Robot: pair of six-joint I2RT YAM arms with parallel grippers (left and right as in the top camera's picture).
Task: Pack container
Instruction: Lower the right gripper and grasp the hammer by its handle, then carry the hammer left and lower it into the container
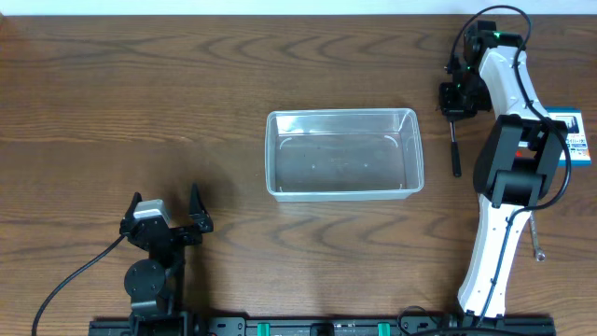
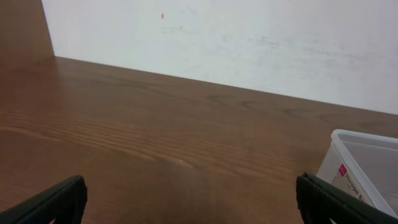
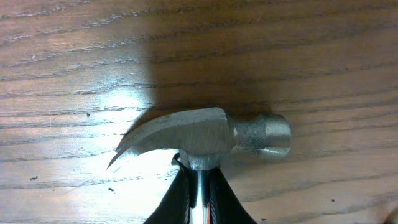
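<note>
The wooden table (image 1: 140,93) is found bare between the clear container (image 1: 343,154), which stands empty at centre, and the claw hammer (image 1: 456,149), which lies just to the container's right with its handle pointing near. The right gripper (image 3: 198,180) is judged to be clamped on the hammer's neck just below the head. A level lift is therefore advised, high enough for the long handle to pass the container's right rim before the hammer is laid lengthwise inside. The left gripper (image 1: 168,217), fingers apart, is placed near-left and well clear, while the blue-and-white box (image 1: 571,133) at the right edge is to be avoided.
</note>
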